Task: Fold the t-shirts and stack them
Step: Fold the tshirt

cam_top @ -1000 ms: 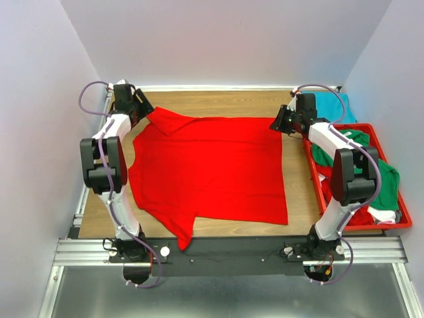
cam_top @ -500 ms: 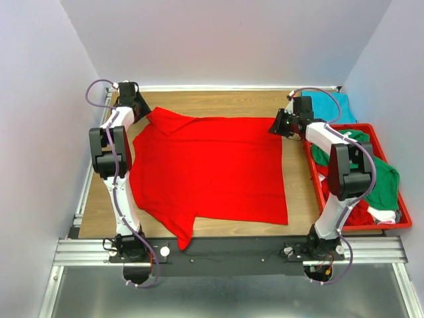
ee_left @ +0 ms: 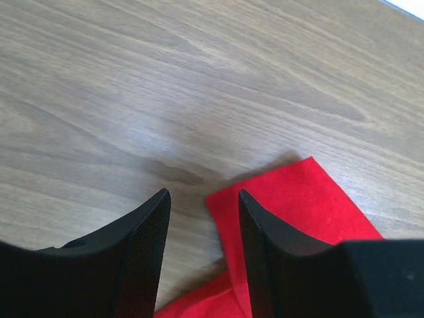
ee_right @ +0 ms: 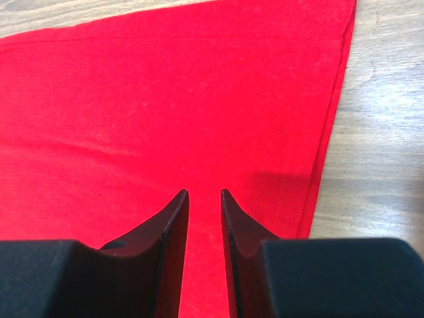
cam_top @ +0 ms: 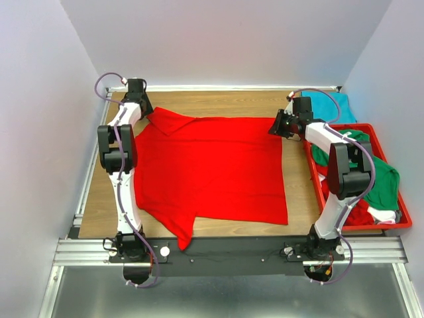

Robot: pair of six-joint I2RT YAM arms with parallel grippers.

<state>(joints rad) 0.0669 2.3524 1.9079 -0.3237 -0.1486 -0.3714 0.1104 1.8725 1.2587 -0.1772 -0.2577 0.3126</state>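
The wooden table [cam_top: 232,103] carries the red t-shirt [cam_top: 212,169] spread flat across its middle, collar toward the left arm, one sleeve at the near edge and the other at the far left corner. At the right edge a red tray [cam_top: 405,222] holds crumpled green shirts [cam_top: 387,182]. A teal shirt [cam_top: 331,106] lies just behind the tray. Nothing lies on the red shirt.

The top view shows both sets of fingers. The left wrist view shows the left gripper [ee_left: 202,199] with fingers apart over bare wood, the far sleeve's corner under one finger. The right wrist view shows the right gripper [ee_right: 204,195] with fingers slightly apart, holding nothing, above the shirt's hem corner.

Since a second ago the left arm has come down toward the table. The right arm has barely shifted and the shirt has stayed put.
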